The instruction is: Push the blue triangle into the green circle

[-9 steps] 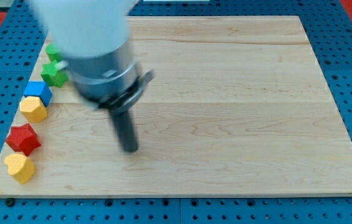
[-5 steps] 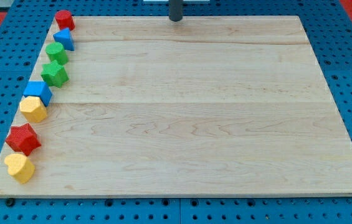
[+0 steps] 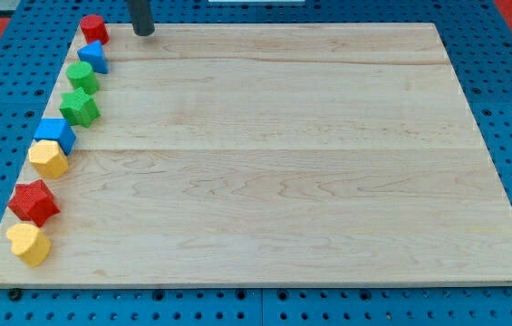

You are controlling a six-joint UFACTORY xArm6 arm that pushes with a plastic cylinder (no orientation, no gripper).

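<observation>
The blue triangle (image 3: 93, 57) sits near the board's top left corner, in a column of blocks along the left edge. The green circle (image 3: 82, 77) lies just below it, touching or nearly touching. My tip (image 3: 143, 32) is at the board's top edge, up and to the right of the blue triangle, apart from it, and to the right of a red round block (image 3: 93, 29).
Further down the left edge are a green star (image 3: 80, 108), a blue cube (image 3: 55, 134), a yellow hexagon (image 3: 48, 158), a red star (image 3: 33, 202) and a yellow block (image 3: 28, 244). The wooden board (image 3: 328, 163) lies on a blue pegboard.
The arm, which covered the top left blocks, drew back to the top edge. My tip then slid left along the top edge toward the red round block. No block moved.
</observation>
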